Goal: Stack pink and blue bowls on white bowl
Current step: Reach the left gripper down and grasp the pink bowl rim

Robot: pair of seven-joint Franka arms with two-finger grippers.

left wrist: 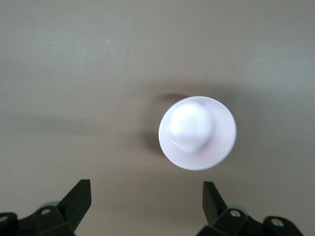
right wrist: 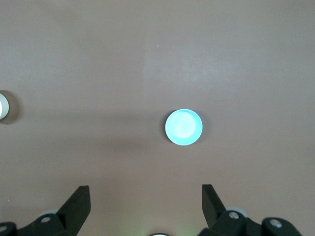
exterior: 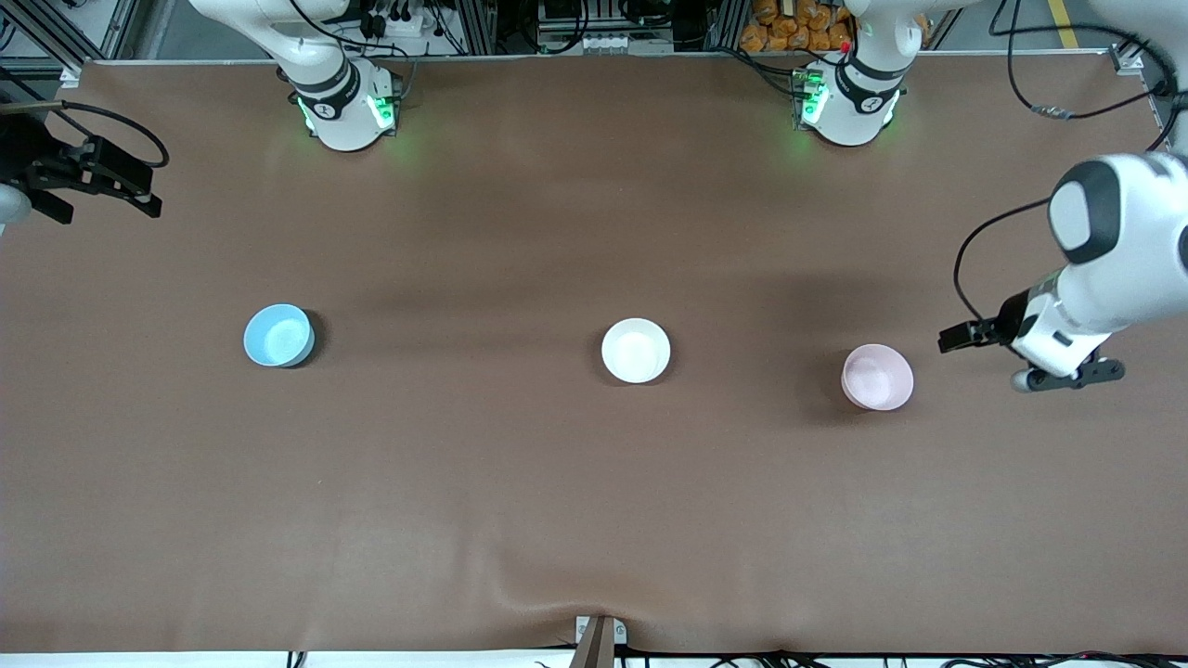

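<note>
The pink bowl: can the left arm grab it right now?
Probably yes. The left gripper hangs open beside the pink bowl, with only bare table between them.

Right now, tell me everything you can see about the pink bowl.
The pink bowl is small, round and pale pink, smooth and plain, with a slightly glossy look. It stands upright and empty on the brown table, toward the left arm's end, beside the white bowl and slightly nearer the front camera. Nothing touches it but the table. The left gripper is open beside it, not over it; the left wrist view shows the bowl ahead of its fingers.
</note>
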